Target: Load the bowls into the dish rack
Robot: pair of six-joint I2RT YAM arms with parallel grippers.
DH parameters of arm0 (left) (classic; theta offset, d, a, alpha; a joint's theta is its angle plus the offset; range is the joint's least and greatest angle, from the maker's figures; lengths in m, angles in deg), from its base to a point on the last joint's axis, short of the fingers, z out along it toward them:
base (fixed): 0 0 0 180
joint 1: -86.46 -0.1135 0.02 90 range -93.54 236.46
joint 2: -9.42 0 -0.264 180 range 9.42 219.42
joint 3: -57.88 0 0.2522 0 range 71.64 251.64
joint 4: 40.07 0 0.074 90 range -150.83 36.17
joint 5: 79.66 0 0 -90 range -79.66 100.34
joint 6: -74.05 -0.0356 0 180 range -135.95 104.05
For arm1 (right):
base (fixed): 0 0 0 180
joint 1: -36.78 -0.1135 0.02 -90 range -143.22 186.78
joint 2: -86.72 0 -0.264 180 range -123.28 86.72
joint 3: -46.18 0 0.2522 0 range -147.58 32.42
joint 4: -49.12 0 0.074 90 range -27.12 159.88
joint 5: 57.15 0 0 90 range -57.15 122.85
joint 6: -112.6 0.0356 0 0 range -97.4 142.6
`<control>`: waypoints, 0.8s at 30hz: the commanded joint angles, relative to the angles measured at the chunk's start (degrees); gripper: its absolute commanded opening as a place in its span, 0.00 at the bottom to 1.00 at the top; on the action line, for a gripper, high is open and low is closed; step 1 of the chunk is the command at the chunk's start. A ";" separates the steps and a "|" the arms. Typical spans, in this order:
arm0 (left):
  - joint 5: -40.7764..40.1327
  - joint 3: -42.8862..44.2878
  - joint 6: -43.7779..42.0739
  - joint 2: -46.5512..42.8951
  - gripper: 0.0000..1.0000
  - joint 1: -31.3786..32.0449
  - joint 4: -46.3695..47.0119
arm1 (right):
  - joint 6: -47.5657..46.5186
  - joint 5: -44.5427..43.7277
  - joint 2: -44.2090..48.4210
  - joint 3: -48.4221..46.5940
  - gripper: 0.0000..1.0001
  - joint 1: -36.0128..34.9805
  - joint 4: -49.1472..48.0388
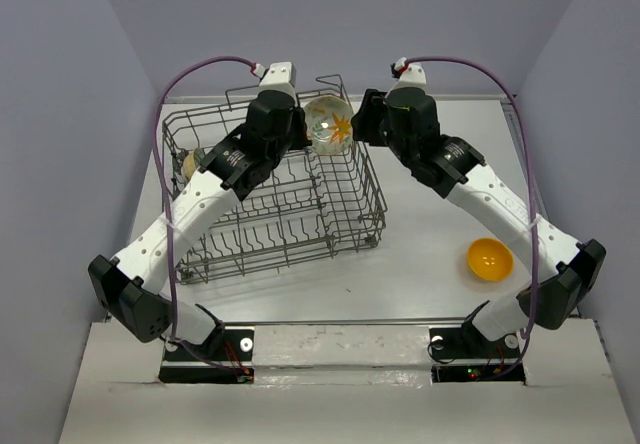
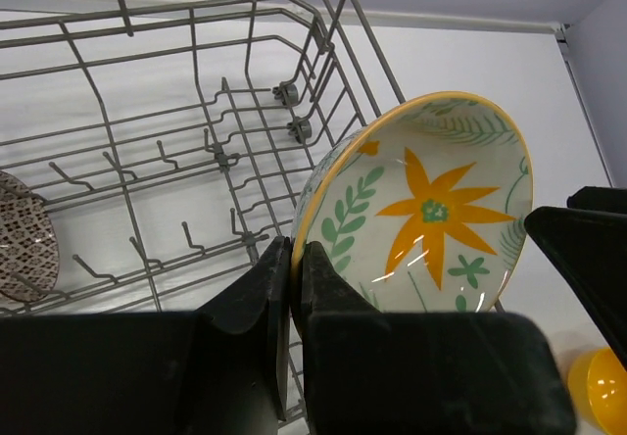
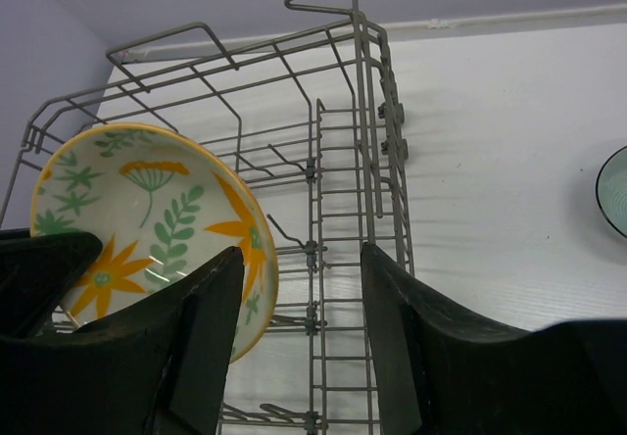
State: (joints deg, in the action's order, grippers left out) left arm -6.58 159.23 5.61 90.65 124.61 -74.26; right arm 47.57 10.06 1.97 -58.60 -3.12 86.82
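Observation:
My left gripper [image 1: 305,132] is shut on the rim of the white bowl with the green-orange leaf pattern [image 1: 330,124] and holds it tilted above the far right corner of the grey wire dish rack [image 1: 345,219]. In the left wrist view the jaws [image 2: 296,259] pinch the bowl's yellow rim [image 2: 431,210]. My right gripper [image 1: 362,124] is open and empty just right of that bowl [image 3: 147,219]. A brown-speckled bowl [image 2: 24,234] stands in the rack's left side [image 1: 190,161]. An orange-yellow bowl [image 1: 490,259] lies on the table at the right. A pale teal bowl [image 3: 615,190] shows at the right wrist view's edge.
The rack's raised wire sides and upright tines [image 3: 343,161] stand right under both grippers. The white table [image 1: 430,264] runs on to the right of the rack, with purple walls on three sides.

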 commanded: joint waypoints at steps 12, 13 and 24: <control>-40.34 9.79 -7.84 -4.60 0.00 0.08 -5.59 | -0.01 -6.30 7.85 3.22 0.58 -0.62 0.57; -42.99 9.97 -8.46 -2.94 0.00 0.08 -6.03 | 0.08 -6.48 8.02 3.31 0.58 -0.62 1.01; -57.59 18.75 -10.32 14.91 0.00 -1.76 -16.66 | 0.78 -7.80 12.06 7.52 0.58 -0.62 2.60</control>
State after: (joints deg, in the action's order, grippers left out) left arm -55.39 174.64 -5.14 103.02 122.99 -88.12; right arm 47.90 4.18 10.78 -51.76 -3.38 90.06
